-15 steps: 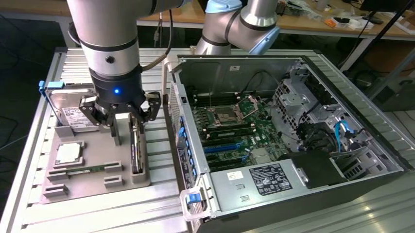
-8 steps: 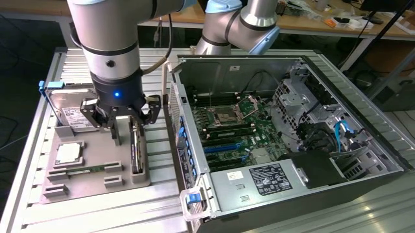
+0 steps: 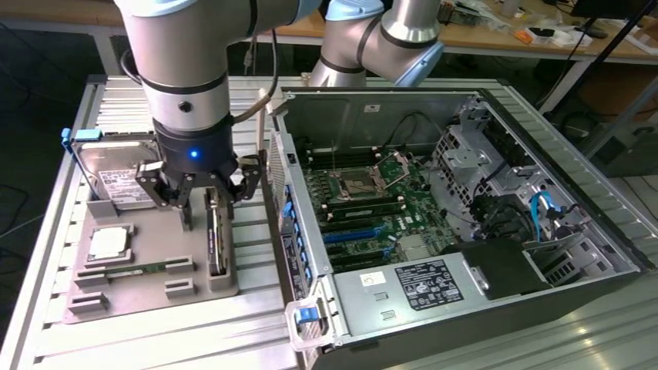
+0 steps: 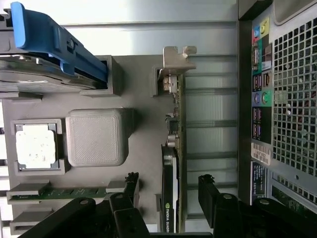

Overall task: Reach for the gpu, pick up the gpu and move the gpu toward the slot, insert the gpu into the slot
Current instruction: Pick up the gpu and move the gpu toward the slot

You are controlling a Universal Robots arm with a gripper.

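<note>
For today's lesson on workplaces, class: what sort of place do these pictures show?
Probably a robotics lab or test bench for computer assembly: a grey jointed robot arm hangs over a grey moulded tray of computer parts, beside an opened dark desktop computer case on a ribbed metal table.

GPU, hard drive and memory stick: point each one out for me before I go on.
gpu (image 4: 169,198): wrist view, on its black fan shroud, seen edge-on.
hard drive (image 3: 119,185): exterior view, on its white label.
memory stick (image 4: 62,192): wrist view, on the middle of the green board.
</note>
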